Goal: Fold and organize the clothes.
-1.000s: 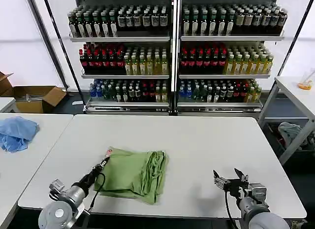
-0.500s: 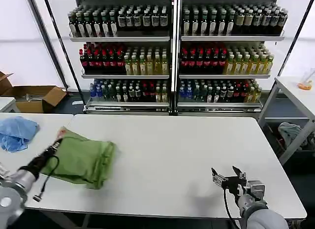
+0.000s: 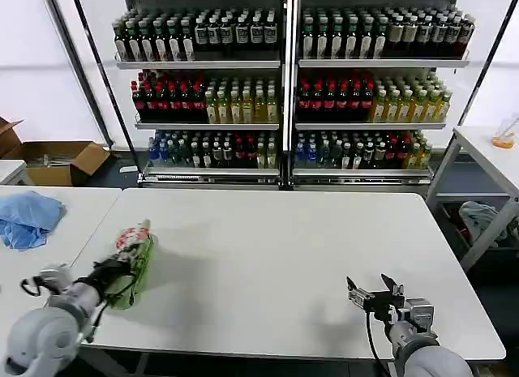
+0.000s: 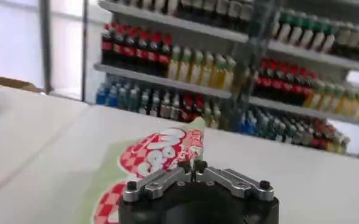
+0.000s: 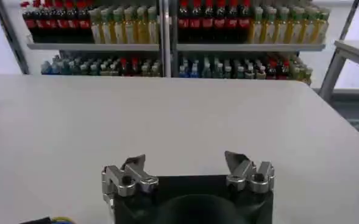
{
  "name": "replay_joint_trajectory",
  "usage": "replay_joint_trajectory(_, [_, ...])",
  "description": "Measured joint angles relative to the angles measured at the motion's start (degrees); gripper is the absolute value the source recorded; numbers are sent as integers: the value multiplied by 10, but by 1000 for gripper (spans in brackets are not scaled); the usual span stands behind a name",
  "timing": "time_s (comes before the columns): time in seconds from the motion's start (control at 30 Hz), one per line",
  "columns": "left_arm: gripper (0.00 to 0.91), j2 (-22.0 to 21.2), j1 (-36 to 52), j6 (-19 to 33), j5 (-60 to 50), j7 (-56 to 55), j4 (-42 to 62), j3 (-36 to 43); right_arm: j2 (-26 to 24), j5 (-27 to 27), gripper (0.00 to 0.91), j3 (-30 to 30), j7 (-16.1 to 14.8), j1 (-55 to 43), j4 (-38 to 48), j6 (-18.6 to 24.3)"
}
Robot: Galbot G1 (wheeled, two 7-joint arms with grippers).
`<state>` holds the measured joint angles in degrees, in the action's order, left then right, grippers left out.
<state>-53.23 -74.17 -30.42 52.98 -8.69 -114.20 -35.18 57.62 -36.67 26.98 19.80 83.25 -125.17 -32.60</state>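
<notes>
Shirt [image 3: 134, 255] fabric is pinched in your left hand [image 4: 192, 165] at the counter's [image 3: 276, 263] left edge, bunched with its print up, so you seem mid-placement and must next lay it flat, while your right hand [image 3: 375, 295] waits spread.

Shirt [image 3: 134, 259] bunched, blurred — collar and buttons unreadable. Left hand [image 3: 123, 262] pinching the cloth's edge; wrist view cuts the shirt's print [image 4: 158, 159] off — lettering illegible.

Green shirt [image 3: 132, 259], bunched, red-and-white print up, table's left edge
</notes>
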Motion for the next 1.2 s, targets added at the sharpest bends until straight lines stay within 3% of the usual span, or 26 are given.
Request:
replay_joint_trajectory(0.43, [30, -81, 179, -2, 16, -76, 45, 207, 1, 2, 907, 14, -1, 10, 2, 0])
replay_joint_trajectory(0.47, [736, -89, 192, -1, 21, -78, 50, 216, 1, 2, 907, 15, -1, 10, 2, 0])
replay_joint_trajectory(0.5, [907, -98, 204, 1, 26, -80, 56, 227, 0, 2, 907, 15, -2, 10, 1, 0])
replay_joint_trajectory(0.87, [907, -151, 270, 14, 26, -60, 105, 307, 0, 2, 907, 2, -14, -8, 2, 5])
replay_joint_trajectory(1.2, [907, -129, 245, 31, 81, -48, 49, 270, 5, -59, 907, -69, -9, -91, 27, 11])
